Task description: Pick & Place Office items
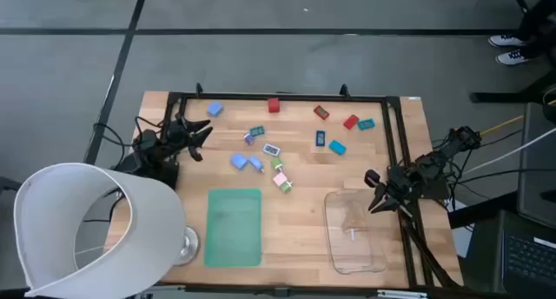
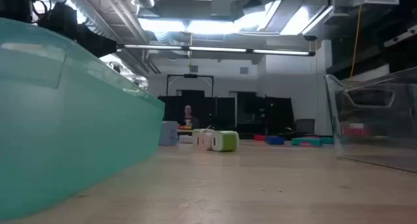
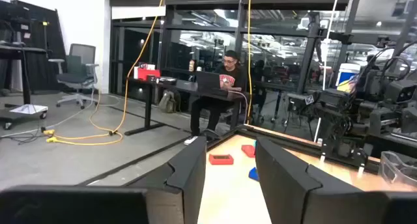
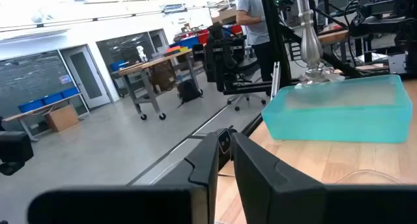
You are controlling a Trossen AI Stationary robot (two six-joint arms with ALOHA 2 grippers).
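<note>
Items scattered mid-table, well apart from both grippers; left gripper at left edge, right gripper by tray, both part open, empty.

Wooden table, black frame around the edge. Green bin sits near the front, left of centre. Clear tray sits to its right, well apart. Office items lie scattered across the back half, several clustered mid-table.
</note>
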